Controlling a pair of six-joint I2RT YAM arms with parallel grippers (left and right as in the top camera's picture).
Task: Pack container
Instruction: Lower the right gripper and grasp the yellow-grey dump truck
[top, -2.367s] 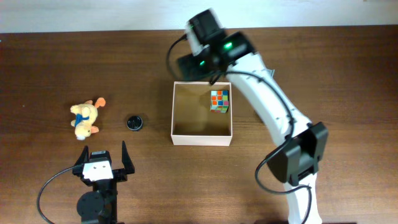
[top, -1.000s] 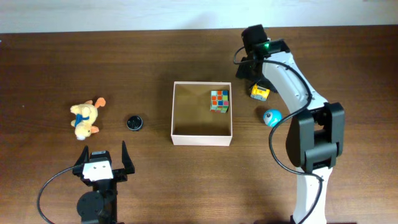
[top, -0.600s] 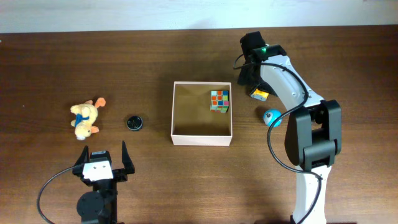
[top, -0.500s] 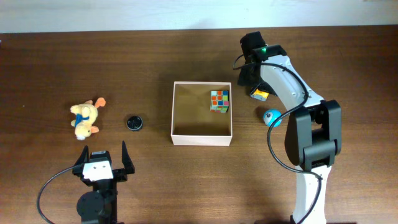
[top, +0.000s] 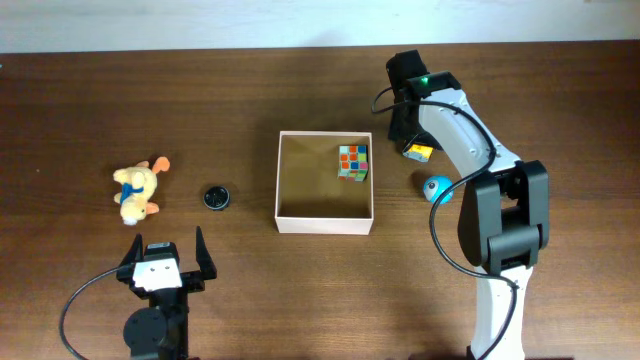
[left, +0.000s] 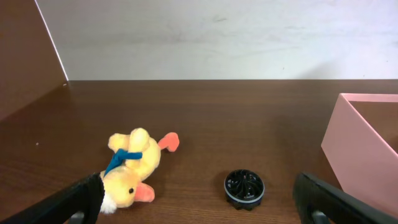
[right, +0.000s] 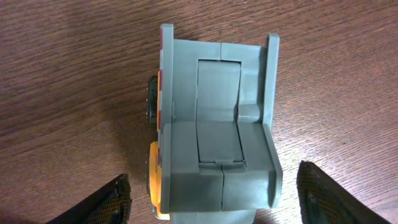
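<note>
Hovering over a small toy truck (right: 217, 124) with a grey plastic tipper bed and a yellow body, the right gripper (right: 214, 196) points down at the dark brown wooden table (top: 520, 90). Its two black fingers (right: 109, 199) are spread, one on each side of the truck. Bare wood shows between each pad and the toy, so nothing is pinched. The truck rests on the table just right of the far right corner of the square, shallow cardboard container (top: 324, 223), which has pale pink outer walls and a tan inside.

The container sits at the middle of the table. Inside it, a multicoloured puzzle cube (top: 353, 162) stands against the right wall, near the far corner. A small round blue ball (top: 436, 188) lies on the table just right of the container, nearer than the truck and close beside the right arm.

The left gripper (top: 165, 262) is held well above the table at the near left, its fingers (left: 81, 199) spread wide and holding nothing. Beyond it, a yellow plush duck (left: 132, 168) with orange feet and a blue neck ribbon lies on its side. A small round black disc (left: 244, 188) with a ribbed top lies between the duck and the container's left wall, touching neither.
</note>
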